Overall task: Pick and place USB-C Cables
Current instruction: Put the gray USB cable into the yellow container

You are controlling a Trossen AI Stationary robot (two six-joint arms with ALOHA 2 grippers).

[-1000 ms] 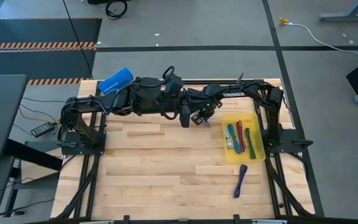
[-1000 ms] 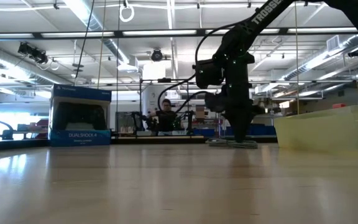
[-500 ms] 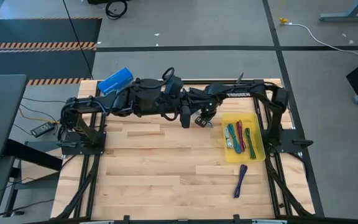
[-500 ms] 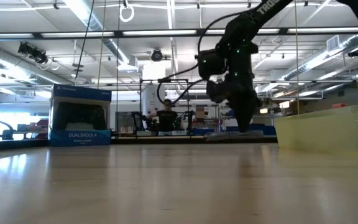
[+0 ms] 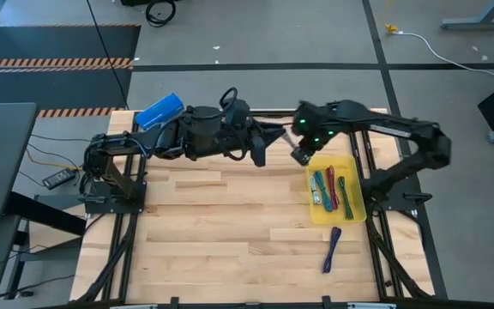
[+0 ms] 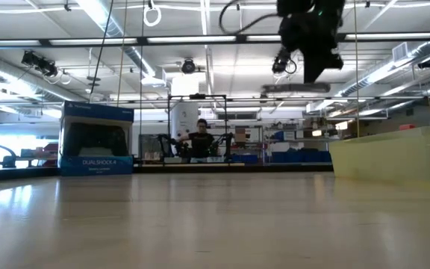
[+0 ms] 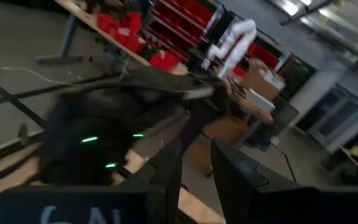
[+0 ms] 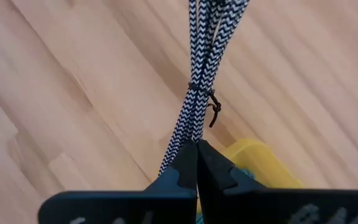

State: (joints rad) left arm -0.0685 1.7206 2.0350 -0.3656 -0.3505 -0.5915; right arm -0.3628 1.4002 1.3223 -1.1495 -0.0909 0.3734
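Through my left wrist camera I see my left hand point(image 7: 194, 163), its dark fingers point(image 7: 235, 177) slightly apart. Past them, the other arm point(image 7: 114, 127) shows green lights. Behind stand red bins point(image 7: 182, 22) and a cardboard box point(image 7: 260, 78).

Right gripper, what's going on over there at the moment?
The right gripper is shut on a black-and-white braided cable and holds it up off the table, just beside a corner of the yellow tray. Several coloured cables already lie in that tray, and a purple cable lies on the wood in front of it. The left gripper waits at the back of the table, holding nothing.
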